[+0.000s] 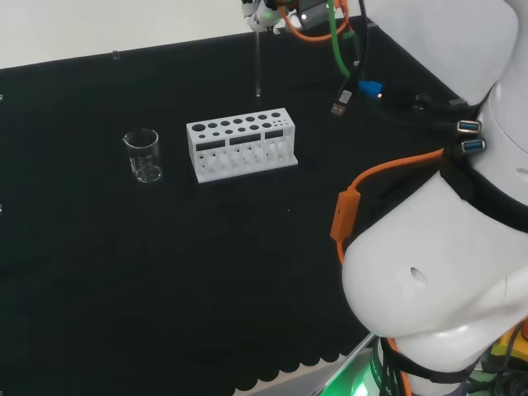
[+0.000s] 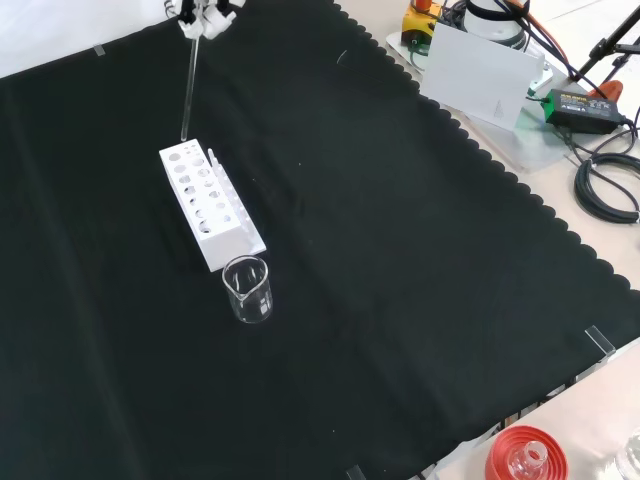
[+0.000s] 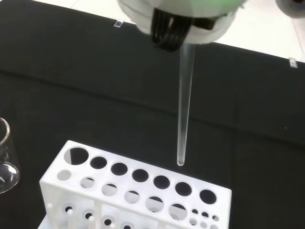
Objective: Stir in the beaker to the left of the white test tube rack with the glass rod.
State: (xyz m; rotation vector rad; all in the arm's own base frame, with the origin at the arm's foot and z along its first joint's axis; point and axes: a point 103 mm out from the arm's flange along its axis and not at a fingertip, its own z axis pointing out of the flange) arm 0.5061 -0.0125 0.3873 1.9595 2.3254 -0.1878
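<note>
Near the cloth's (image 2: 400, 250) far edge in the front view, the hand (image 2: 205, 15) grips the glass rod (image 2: 188, 85), which hangs upright below it, tip above the white rack (image 2: 210, 215); the beaker (image 2: 247, 290) stands at the rack's near end.

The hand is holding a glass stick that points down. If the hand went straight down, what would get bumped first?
Probably the white test tube rack. The hand holds the glass rod upright, its tip above the rack's end far from the beaker. Depth is unclear, so it might just miss and meet the black cloth.

no readable text, labels or signs
</note>
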